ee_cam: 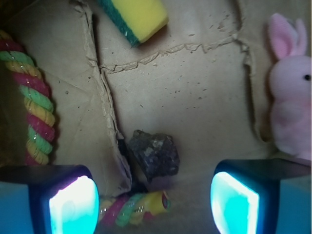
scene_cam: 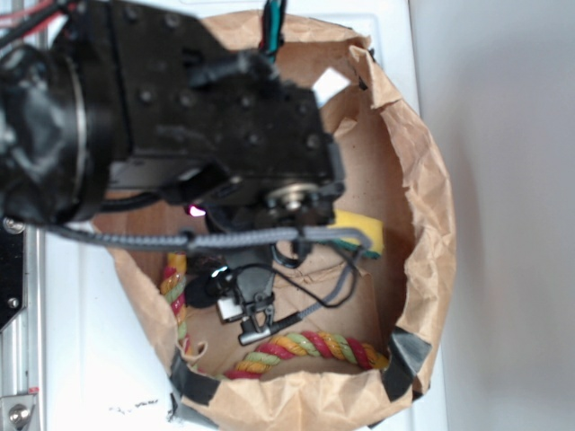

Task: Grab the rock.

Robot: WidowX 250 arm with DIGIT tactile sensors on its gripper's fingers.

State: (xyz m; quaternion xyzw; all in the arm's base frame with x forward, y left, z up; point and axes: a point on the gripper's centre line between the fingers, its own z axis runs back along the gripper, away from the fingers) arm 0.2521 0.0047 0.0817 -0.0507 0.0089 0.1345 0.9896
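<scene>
1. Far left in the wrist view: multicoloured braided rope [ee_cam: 34,97] curving down the crumpled brown paper floor [ee_cam: 195,87]; another stretch of it low at the near edge.
2. Near corners: gripper [ee_cam: 155,204] with two glowing cyan fingertips [ee_cam: 73,207], released and spread wide, touching nothing.
3. Centre, between them and slightly farther: small dark brown-grey lumpy rock [ee_cam: 155,154], lying beside a torn paper fold.
4. Far, left of centre: yellow rectangular sponge with green backing [ee_cam: 138,17].
5. Right edge: pink plush rabbit [ee_cam: 290,87].
6. Exterior view: brown paper bag wall [scene_cam: 431,206] ringing everything, on a white surface [scene_cam: 503,180].
</scene>
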